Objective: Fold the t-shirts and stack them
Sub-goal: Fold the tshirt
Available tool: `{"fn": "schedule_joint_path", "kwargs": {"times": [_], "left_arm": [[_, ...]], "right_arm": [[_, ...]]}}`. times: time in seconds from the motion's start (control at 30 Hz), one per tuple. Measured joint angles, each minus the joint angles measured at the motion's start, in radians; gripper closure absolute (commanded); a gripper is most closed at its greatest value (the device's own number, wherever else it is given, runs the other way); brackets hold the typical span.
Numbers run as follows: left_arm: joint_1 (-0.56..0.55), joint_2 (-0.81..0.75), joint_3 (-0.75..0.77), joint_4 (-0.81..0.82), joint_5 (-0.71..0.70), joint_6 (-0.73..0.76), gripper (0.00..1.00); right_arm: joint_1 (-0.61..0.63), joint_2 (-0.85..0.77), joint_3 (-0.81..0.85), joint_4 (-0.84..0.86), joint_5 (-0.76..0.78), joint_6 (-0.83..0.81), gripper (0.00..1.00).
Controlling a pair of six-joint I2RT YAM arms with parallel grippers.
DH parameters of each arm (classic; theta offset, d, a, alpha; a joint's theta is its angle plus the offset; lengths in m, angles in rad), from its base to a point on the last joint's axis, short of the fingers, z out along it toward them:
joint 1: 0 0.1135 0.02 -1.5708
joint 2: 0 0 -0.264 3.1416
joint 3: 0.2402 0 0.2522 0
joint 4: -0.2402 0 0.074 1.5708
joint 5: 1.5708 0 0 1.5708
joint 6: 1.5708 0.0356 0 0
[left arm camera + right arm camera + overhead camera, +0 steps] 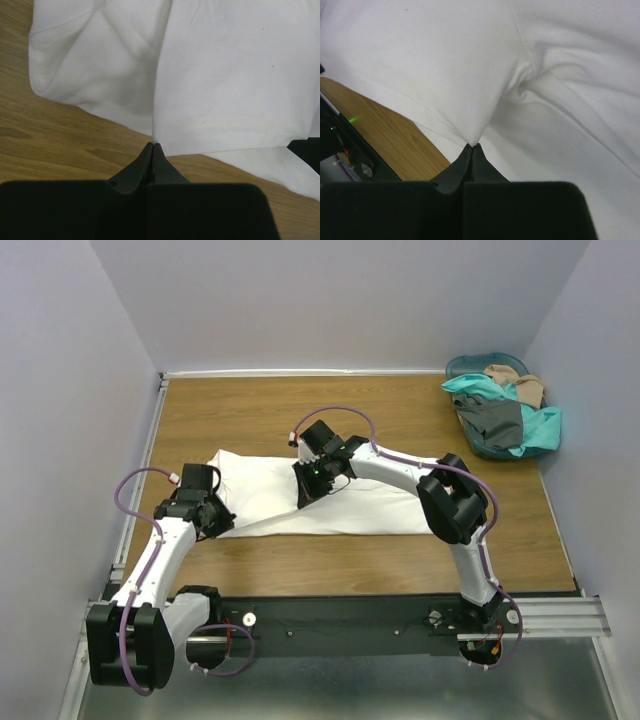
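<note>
Both your tools are clenched on the white shirt: the left tool pinches its near edge, the right tool a raised fold mid-cloth. The shirt lies spread on the wood surface; the other shirts sit heaped in the basket, far right. The thin, limp cloth could slip from such small pinches, or drag and bunch if you pull unevenly.
</note>
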Motion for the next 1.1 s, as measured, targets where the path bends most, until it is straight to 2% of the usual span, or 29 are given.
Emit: {"fn": "schedule_joint_path", "kwargs": {"times": [0.03,0.07,0.13,0.17,0.23,0.33,0.47,0.6,0.7,0.87,1.1], "left_arm": [[0.0,0.004,0.002,-0.004,0.0,0.0,0.85],[0.0,0.009,0.005,-0.01,0.0,0.0,0.69],[0.0,0.016,0.017,-0.027,0.0,0.001,0.55],[0.0,0.018,0.026,-0.037,-0.001,0.002,0.48],[0.0,0.018,0.053,-0.059,0.0,0.0,0.44],[0.0,0.018,0.111,-0.081,0.0,0.001,0.41],[0.0,0.037,0.198,-0.061,0.001,0.005,0.4],[-0.007,0.138,0.256,0.014,0.019,0.011,0.4],[-0.04,0.259,0.307,0.069,0.032,0.015,0.4],[-0.108,0.491,0.43,0.183,0.083,0.037,0.4],[-0.121,0.708,0.479,0.257,0.142,0.092,0.4]], "right_arm": [[0.0,0.0,0.0,0.0,-0.005,-0.003,0.86],[0.0,0.001,0.0,-0.001,-0.015,-0.005,0.8],[0.0,0.003,0.0,-0.002,-0.027,-0.019,0.64],[0.0,0.005,0.0,-0.004,-0.034,-0.022,0.59],[0.0,0.007,0.0,-0.01,-0.045,-0.038,0.47],[0.0,0.007,0.0,-0.019,-0.05,-0.053,0.38],[-0.003,-0.003,0.0,-0.035,-0.034,-0.076,0.34],[-0.044,-0.049,-0.002,-0.053,-0.005,-0.082,0.33],[-0.134,-0.087,-0.015,-0.053,0.005,-0.082,0.33],[-0.353,-0.105,-0.049,-0.046,0.055,-0.104,0.33],[-0.468,-0.104,-0.083,-0.046,0.117,-0.155,0.33]]}}
